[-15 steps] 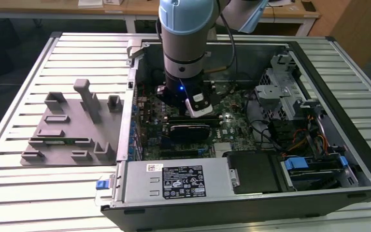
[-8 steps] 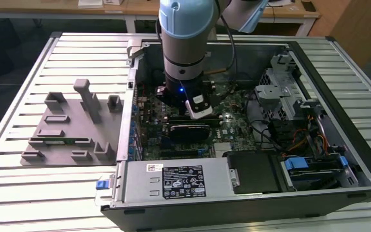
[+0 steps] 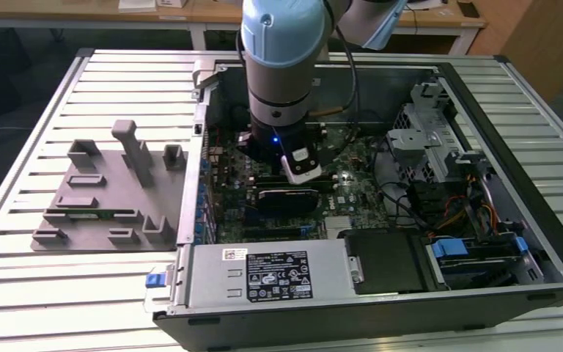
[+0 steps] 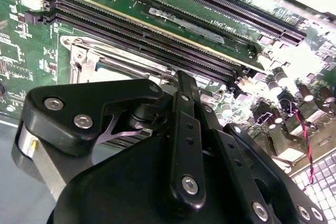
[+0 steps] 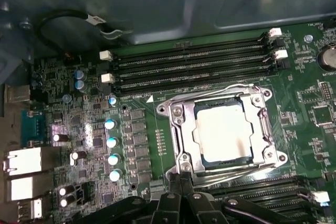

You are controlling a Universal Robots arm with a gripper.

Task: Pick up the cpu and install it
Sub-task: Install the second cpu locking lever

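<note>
Grey holder tray (image 3: 105, 192) sits on the surface, well apart from the fingers (image 5: 181, 178). Fingers are closed together, holding nothing, just beside the socket frame (image 5: 176, 135). The cpu (image 5: 223, 129) is already seated in the socket just beyond them. Judging install step: placement done; next needs the frame latched down.
</note>
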